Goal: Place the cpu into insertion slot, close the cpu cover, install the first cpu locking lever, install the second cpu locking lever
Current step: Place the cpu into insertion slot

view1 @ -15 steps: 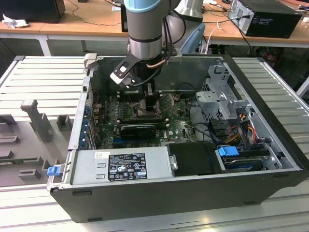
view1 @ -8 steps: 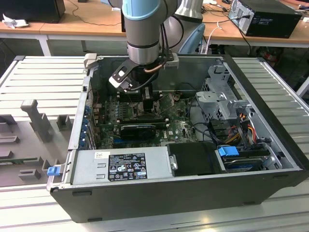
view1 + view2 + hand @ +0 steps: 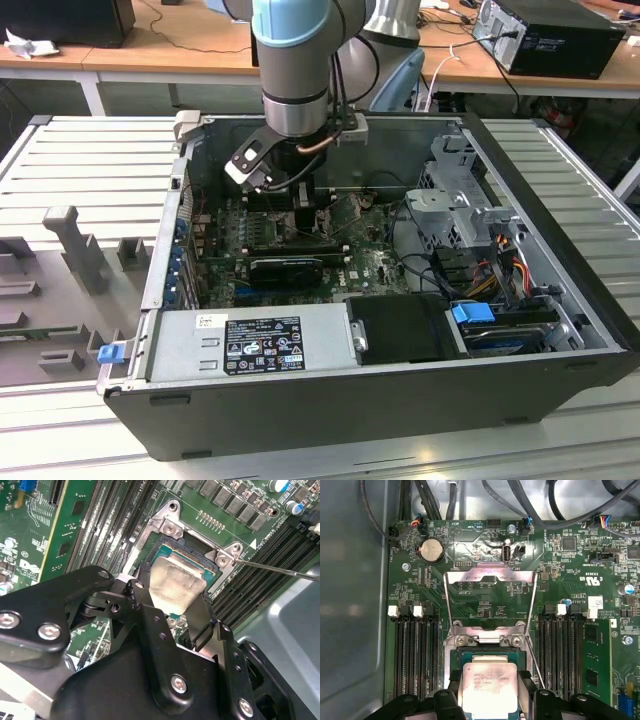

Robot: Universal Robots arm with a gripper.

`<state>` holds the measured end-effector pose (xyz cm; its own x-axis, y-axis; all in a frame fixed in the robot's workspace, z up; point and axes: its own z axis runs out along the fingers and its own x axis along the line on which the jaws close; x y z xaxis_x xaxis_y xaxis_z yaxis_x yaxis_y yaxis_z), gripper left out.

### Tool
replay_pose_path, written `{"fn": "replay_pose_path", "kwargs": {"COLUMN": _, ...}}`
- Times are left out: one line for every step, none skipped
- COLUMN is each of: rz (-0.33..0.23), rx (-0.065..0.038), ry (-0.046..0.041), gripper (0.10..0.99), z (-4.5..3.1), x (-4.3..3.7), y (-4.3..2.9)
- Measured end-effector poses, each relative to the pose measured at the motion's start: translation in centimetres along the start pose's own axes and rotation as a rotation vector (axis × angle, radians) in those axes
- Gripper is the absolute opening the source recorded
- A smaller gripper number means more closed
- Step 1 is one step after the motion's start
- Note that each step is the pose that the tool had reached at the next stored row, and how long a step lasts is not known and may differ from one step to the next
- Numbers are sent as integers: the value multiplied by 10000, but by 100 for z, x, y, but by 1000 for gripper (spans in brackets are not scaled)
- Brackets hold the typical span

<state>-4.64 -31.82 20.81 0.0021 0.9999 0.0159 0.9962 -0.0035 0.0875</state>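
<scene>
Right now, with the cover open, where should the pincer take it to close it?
The cover's free end bar, farthest from the hinge at the slot. Come from above, pinching through the central opening: the plate is thin and swung open. That is a judgement; the pincer is now shut on the cpu.

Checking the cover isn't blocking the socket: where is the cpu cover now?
In the first wrist view the cpu cover is flipped open over the green board, hinged just beyond the cpu, its far edge near the coin battery.
</scene>
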Motion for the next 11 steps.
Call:
{"fn": "replay_pose_path", "kwargs": {"rz": 2, "rx": 1, "ry": -1, "gripper": 529, "z": 5, "x": 1, "y": 0}}
{"fn": "replay_pose_path", "kwargs": {"rz": 4, "rx": 1, "ry": -2, "gripper": 529, "z": 13, "x": 1, "y": -1}}
{"fn": "replay_pose_path", "kwargs": {"rz": 9, "rx": 1, "ry": -2, "gripper": 529, "z": 18, "x": 1, "y": -2}}
{"fn": "replay_pose_path", "kwargs": {"rz": 10, "rx": 1, "ry": -1, "gripper": 529, "z": 28, "x": 2, "y": -2}}
{"fn": "replay_pose_path", "kwargs": {"rz": 11, "rx": 0, "ry": -1, "gripper": 529, "z": 34, "x": 3, "y": -2}}
{"fn": "replay_pose_path", "kwargs": {"rz": 12, "rx": 1, "ry": -2, "gripper": 529, "z": 40, "x": 4, "y": -3}}
{"fn": "replay_pose_path", "kwargs": {"rz": 12, "rx": 0, "ry": -2, "gripper": 529, "z": 52, "x": 5, "y": -4}}
{"fn": "replay_pose_path", "kwargs": {"rz": 12, "rx": 0, "ry": -2, "gripper": 529, "z": 56, "x": 5, "y": -4}}
{"fn": "replay_pose_path", "kwargs": {"rz": 12, "rx": 0, "ry": -2, "gripper": 529, "z": 63, "x": 4, "y": -5}}
{"fn": "replay_pose_path", "kwargs": {"rz": 12, "rx": 2, "ry": -3, "gripper": 529, "z": 73, "x": 4, "y": -6}}
{"fn": "replay_pose_path", "kwargs": {"rz": 12, "rx": 2, "ry": -5, "gripper": 529, "z": 74, "x": 4, "y": -6}}
